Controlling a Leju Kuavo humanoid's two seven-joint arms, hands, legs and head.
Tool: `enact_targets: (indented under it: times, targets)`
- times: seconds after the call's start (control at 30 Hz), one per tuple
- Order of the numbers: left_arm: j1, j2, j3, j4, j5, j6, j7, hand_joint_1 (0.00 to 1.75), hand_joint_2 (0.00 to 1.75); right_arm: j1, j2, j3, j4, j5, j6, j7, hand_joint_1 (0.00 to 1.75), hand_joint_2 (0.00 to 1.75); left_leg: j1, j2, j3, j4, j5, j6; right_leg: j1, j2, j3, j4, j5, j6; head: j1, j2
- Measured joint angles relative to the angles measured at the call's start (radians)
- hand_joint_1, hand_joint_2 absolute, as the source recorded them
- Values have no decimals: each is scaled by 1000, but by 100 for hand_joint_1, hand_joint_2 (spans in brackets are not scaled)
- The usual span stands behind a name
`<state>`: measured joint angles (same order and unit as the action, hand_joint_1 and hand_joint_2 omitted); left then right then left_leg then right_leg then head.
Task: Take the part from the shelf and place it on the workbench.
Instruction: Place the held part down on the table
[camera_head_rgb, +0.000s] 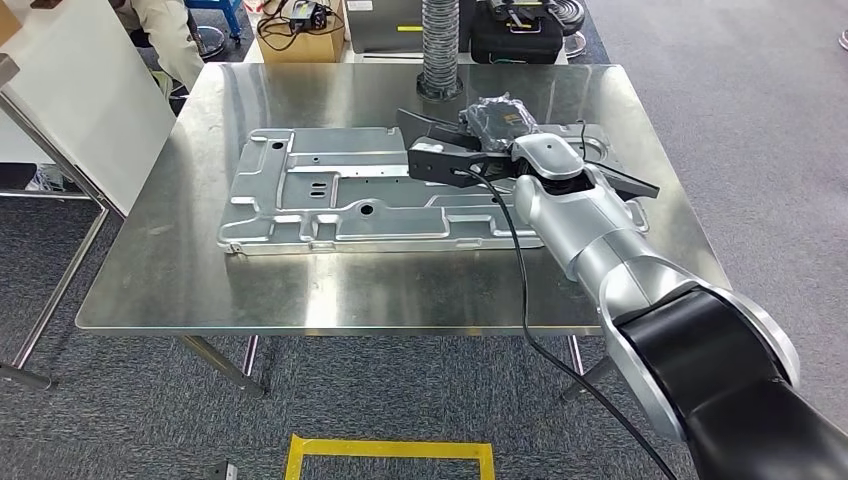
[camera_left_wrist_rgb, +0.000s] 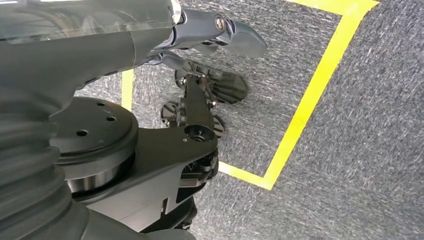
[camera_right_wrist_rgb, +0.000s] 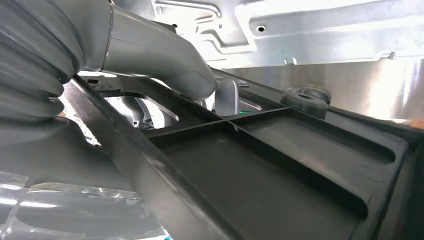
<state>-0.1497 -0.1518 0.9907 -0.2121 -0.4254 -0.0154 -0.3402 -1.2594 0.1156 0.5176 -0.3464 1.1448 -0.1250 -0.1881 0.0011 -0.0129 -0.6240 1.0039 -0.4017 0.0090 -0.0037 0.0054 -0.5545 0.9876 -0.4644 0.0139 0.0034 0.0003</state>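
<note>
The part is a long black ribbed plastic piece (camera_head_rgb: 440, 160). My right hand (camera_head_rgb: 497, 122) grips it over the right half of the steel workbench (camera_head_rgb: 300, 290); the head view does not tell whether it touches. In the right wrist view the grey thumb (camera_right_wrist_rgb: 155, 50) lies across the black part (camera_right_wrist_rgb: 280, 170), with a finger (camera_right_wrist_rgb: 227, 97) behind one rib. Under the part lies a large stamped silver metal panel (camera_head_rgb: 330, 190). My left hand (camera_left_wrist_rgb: 220, 30) hangs over the grey carpet with its fingers apart and nothing in them.
A grey ribbed hose (camera_head_rgb: 440, 45) stands at the workbench's back edge. Behind it are a cardboard box (camera_head_rgb: 300, 30) and a black case (camera_head_rgb: 515, 35). A white board (camera_head_rgb: 90, 90) leans at the left, with a person (camera_head_rgb: 165, 30) beyond. Yellow tape (camera_head_rgb: 390, 450) marks the floor.
</note>
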Motion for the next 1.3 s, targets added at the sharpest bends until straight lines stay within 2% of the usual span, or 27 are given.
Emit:
enact_targets:
  times: [0.13,0.27,0.43,0.57,1.3]
  targets:
    - [1,0,0,0,13,-9,-9,0,175,0,0,-13,8,8,0,13,175,175,0,0,0,0,0,0,0,0,0,0,0,0,0,0]
    - [3,0,0,0,19,-15,-17,0,175,0,1,-28,15,12,0,25,0,0,0,0,0,0,0,0,0,0,0,0,0,0,0,0]
    - [3,0,1,0,21,-16,-22,0,175,2,2,-41,23,13,1,33,0,0,0,0,0,0,0,0,0,0,0,0,0,0,0,0]
    - [3,0,1,0,22,-16,-21,0,0,4,3,-52,29,16,4,48,0,0,0,0,0,0,0,0,0,0,0,0,0,0,0,0]
    - [-1,-2,-13,0,4,-13,0,0,0,14,-5,-95,43,25,18,78,0,0,0,1,1,0,0,0,0,1,0,0,0,0,0,0]
